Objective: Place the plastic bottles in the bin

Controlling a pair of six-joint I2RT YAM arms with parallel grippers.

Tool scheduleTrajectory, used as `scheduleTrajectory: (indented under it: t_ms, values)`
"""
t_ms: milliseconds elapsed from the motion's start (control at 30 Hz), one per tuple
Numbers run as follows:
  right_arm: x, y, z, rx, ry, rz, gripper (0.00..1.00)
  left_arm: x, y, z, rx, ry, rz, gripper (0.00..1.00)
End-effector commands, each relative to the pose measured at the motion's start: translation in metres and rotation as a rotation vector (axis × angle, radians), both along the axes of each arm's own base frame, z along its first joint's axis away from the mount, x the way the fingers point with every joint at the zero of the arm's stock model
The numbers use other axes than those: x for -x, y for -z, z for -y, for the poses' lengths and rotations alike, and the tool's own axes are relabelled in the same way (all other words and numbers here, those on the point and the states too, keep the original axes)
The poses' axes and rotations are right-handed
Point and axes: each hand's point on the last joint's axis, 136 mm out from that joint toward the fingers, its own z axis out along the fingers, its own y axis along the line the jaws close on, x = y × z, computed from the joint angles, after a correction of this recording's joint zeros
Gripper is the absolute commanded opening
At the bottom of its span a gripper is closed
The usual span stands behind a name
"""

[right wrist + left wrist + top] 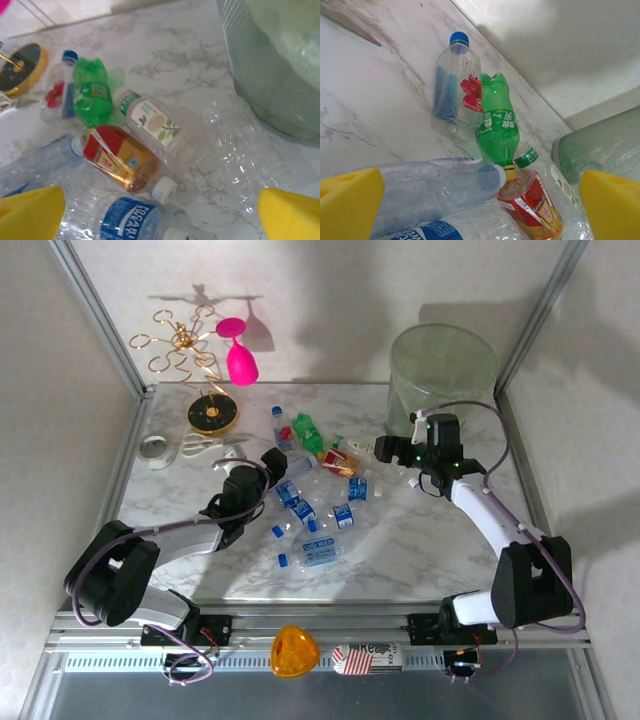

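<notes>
The plastic bottles [318, 552] were scattered across the middle of the table [420, 545]; the bin [443, 375] was set behind them, to the right.

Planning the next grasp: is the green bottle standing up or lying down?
Lying down: the green bottle rests on its side on the marble table, beside a blue-capped bottle.

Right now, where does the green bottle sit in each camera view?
Top external: green bottle mid-table, towards the back, left of the bin.
Left wrist: green bottle centre frame, bin at right.
Right wrist: green bottle upper left, bin upper right.
Shared landmark: the bin.
</notes>
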Motion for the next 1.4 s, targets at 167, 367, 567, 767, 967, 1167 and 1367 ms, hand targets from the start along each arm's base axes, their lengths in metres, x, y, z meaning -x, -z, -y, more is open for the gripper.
scheduleTrajectory:
  t_ms: [167, 367, 567, 767, 967, 1167, 1367]
  values:
    - [-0.023, 0.069, 0.031, 0.259, 0.093, -0.125, 0.99, -0.009, -0.018, 0.005, 0.031, 0.008, 0.034, 1.00]
    - [-0.035, 0.094, 0.052, 0.391, 0.154, -0.140, 0.99, -0.013, -0.024, 0.006, 0.011, 0.008, 0.037, 1.00]
    - [-0.039, 0.116, 0.055, 0.436, 0.143, -0.164, 0.96, -0.019, -0.026, 0.014, 0.024, 0.028, 0.033, 1.00]
    - [-0.042, 0.127, 0.044, 0.384, 0.115, -0.166, 0.92, -0.024, -0.026, 0.022, 0.055, 0.046, 0.035, 1.00]
    - [-0.043, 0.134, 0.035, 0.342, 0.087, -0.159, 0.88, -0.024, -0.026, 0.026, 0.063, 0.060, 0.030, 1.00]
    - [-0.045, 0.146, 0.033, 0.340, 0.078, -0.182, 0.83, -0.022, -0.026, 0.023, 0.060, 0.055, 0.032, 1.00]
    - [-0.047, 0.153, 0.031, 0.341, 0.070, -0.199, 0.77, -0.020, -0.027, 0.021, 0.058, 0.050, 0.035, 1.00]
